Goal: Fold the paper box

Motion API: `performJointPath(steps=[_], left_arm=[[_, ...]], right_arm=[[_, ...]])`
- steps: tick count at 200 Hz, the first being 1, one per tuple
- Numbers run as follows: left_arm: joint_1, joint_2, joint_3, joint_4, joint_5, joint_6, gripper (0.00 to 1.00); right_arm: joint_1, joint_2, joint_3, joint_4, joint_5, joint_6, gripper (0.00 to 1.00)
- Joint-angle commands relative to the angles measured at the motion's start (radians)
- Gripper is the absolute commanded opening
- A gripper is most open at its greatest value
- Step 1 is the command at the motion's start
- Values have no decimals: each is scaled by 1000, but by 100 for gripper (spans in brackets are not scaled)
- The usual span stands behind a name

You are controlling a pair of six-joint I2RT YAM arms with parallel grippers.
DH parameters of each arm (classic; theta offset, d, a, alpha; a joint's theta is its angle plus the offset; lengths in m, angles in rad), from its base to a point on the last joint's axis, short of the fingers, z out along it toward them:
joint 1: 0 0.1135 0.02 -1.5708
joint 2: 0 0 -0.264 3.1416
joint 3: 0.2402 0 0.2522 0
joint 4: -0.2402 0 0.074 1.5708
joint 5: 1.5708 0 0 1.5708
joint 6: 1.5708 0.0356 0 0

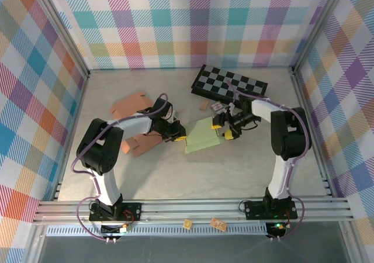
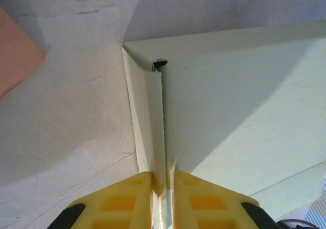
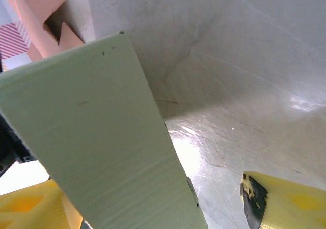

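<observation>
One green box. One orange unfolded box: one part farther back, one nearer. One checkered board. Three small tan bits in all: one beside the board, two down on the front rail. Two arms: left arm, right arm. Two grippers: left gripper, right gripper. Four yellow fingers, two per gripper. One table. Three plaid walls.

Plaid walls, pale marbled tabletop
</observation>
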Motion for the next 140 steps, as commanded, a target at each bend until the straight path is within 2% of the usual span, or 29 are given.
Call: performJointPath(steps=[1,51,140], left_arm=[[15,16,-43,-104,-28,26,15],[17,34,-18,-112,-23,30,15],[17,40,0,-109,-24,30,16]], right_arm=[[-4,9,9,30,-67,-19,78],[-2,-13,-6,93,-171,5,79],[52,-8,-11,152,-192,71,70]])
